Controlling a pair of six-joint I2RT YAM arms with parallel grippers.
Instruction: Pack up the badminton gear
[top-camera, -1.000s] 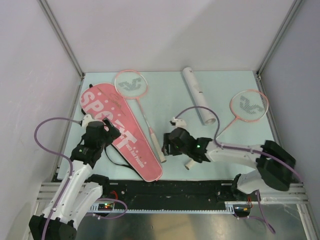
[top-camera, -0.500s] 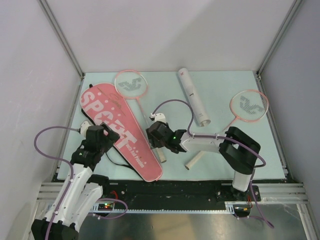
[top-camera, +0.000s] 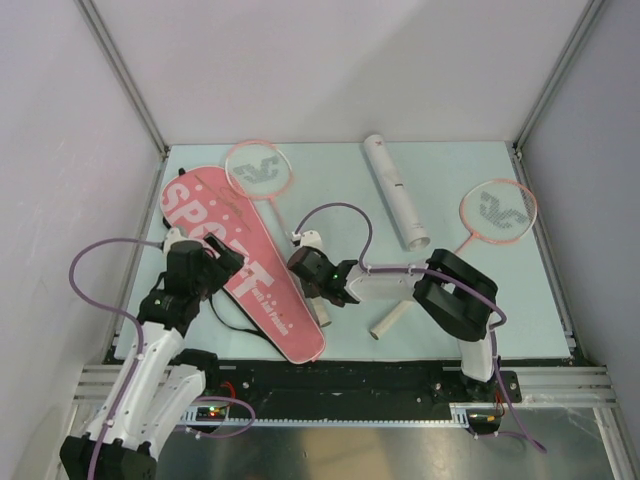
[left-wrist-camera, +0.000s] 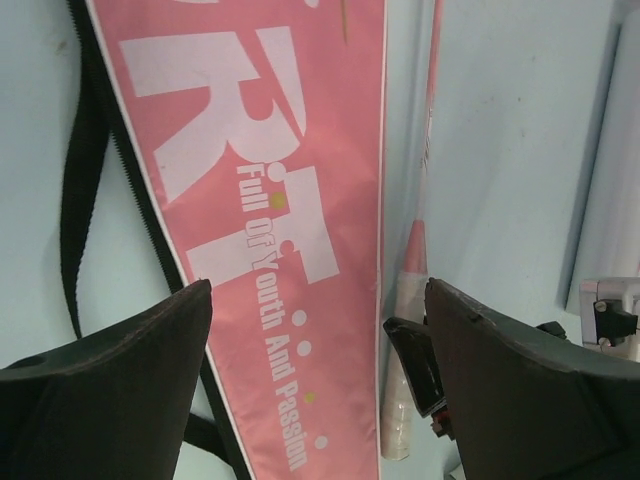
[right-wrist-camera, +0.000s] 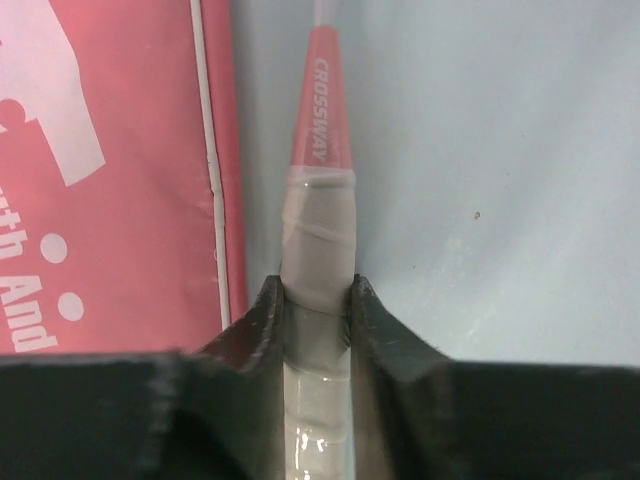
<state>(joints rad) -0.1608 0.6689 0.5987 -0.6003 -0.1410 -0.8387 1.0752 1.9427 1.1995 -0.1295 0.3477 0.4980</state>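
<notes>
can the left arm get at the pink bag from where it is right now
Probably yes. The left gripper is open right above the pink bag, its fingers apart over the middle, nothing between. The right gripper, shut on the racket handle beside the bag, is close.

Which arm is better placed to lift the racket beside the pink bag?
Right. The right gripper is clamped on the racket by its handle, while the left gripper hangs open over the bag, holding nothing.
</notes>
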